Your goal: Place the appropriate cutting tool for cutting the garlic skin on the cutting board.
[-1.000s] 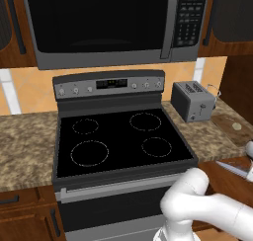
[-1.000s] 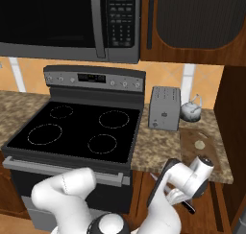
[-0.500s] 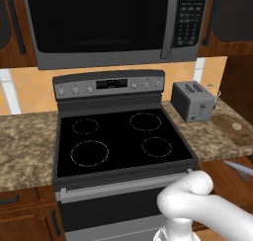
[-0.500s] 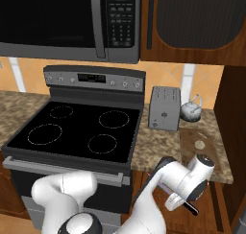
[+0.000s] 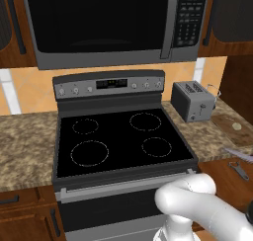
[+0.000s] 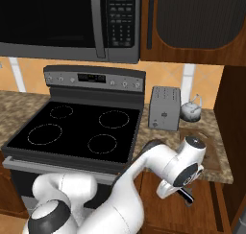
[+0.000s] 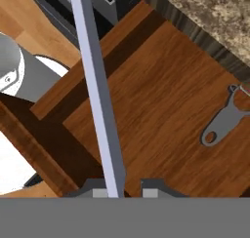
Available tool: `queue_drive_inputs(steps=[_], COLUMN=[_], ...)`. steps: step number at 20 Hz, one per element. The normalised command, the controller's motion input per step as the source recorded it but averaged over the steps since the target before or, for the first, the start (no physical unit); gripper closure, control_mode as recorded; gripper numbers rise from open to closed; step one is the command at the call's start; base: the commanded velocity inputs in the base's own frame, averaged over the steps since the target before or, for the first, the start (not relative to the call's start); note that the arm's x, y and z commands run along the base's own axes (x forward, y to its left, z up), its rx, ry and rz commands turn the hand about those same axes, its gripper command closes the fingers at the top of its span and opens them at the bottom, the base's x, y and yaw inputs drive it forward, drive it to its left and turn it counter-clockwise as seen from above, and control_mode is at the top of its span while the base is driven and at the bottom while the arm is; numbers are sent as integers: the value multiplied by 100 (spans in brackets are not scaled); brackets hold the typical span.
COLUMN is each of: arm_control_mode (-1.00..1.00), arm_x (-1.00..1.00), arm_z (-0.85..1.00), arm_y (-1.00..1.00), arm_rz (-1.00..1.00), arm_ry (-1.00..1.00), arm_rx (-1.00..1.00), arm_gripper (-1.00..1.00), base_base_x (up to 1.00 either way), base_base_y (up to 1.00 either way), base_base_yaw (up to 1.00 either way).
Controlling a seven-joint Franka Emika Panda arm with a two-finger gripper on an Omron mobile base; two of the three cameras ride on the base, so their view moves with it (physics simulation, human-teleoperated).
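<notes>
In the hand view my gripper (image 7: 124, 187) is shut on the cutting tool (image 7: 97, 90), whose long silver blade runs up from between the fingertips across an open wooden drawer. The left base view catches the blade (image 5: 240, 154) at the right edge, across the counter's front edge. The dark-brown cutting board (image 5: 228, 122) lies on the counter right of the toaster, with the small pale garlic (image 5: 237, 127) on it. My hand (image 6: 186, 174) hangs low in front of the counter edge, covering part of the cutting board (image 6: 214, 154) and hiding the garlic there.
A grey peeler (image 7: 222, 122) lies on the drawer floor (image 7: 171, 110) to the right of the blade, and also appears as the peeler (image 5: 239, 170). The toaster (image 5: 193, 100) and a kettle (image 6: 190, 111) stand behind the board. The black stove (image 5: 118, 141) lies to the left.
The fingers have closed the last little bit on the knife. My hand has lifted the knife up out of the drawer, and the blade now points along the counter front.
</notes>
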Motion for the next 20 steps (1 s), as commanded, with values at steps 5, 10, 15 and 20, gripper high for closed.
queue_drive_inputs(steps=[5,10,15,20], arm_control_mode=[-100,-100,-100,-100], arm_x=[0,0,8,15], arm_z=[81,20,2,0], arm_y=[0,7,12,11], arm_rz=[-4,-19,-24,-34], arm_ry=[4,2,0,0], arm_rx=[0,0,1,3], arm_gripper=[100,100,100,100], base_base_x=[0,0,0,0], base_base_y=[0,0,0,0], base_base_yaw=[0,0,0,0])
